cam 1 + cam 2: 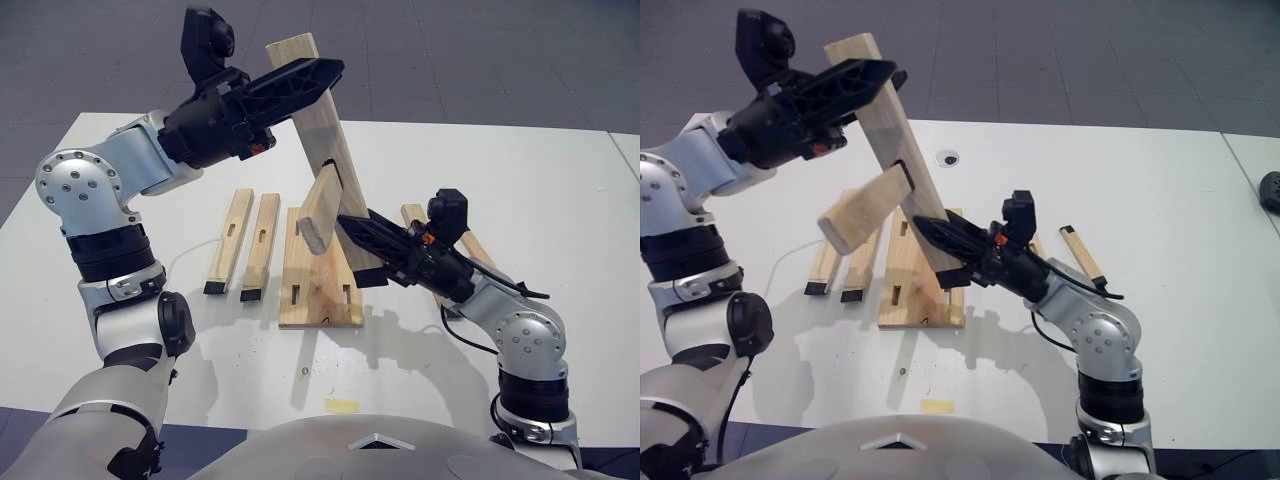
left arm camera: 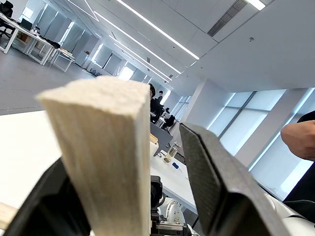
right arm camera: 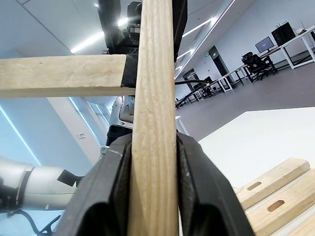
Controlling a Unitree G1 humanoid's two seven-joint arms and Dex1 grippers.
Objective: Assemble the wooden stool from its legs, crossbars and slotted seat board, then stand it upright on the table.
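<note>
Rigid, likely light leg [image 1: 322, 135] with crossbar [image 1: 320, 207]: right tool [image 1: 352, 227] clenched low on it; left tool [image 1: 326, 72] straddles its top, unclenched.

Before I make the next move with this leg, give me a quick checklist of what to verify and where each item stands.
1. Right gripper clamped on the leg near its foot: ok.
2. Left gripper hold near the leg's top: not ok; the left wrist view shows a gap between one finger and the wood.
3. Crossbar sits in the leg's slot: ok; how deep, cannot tell.
4. Leg's foot clear of the seat board: ok.
5. Seat board flat on the table, slots facing up: ok.
6. Three spare legs lying beside the board, apart from it: ok.
</note>
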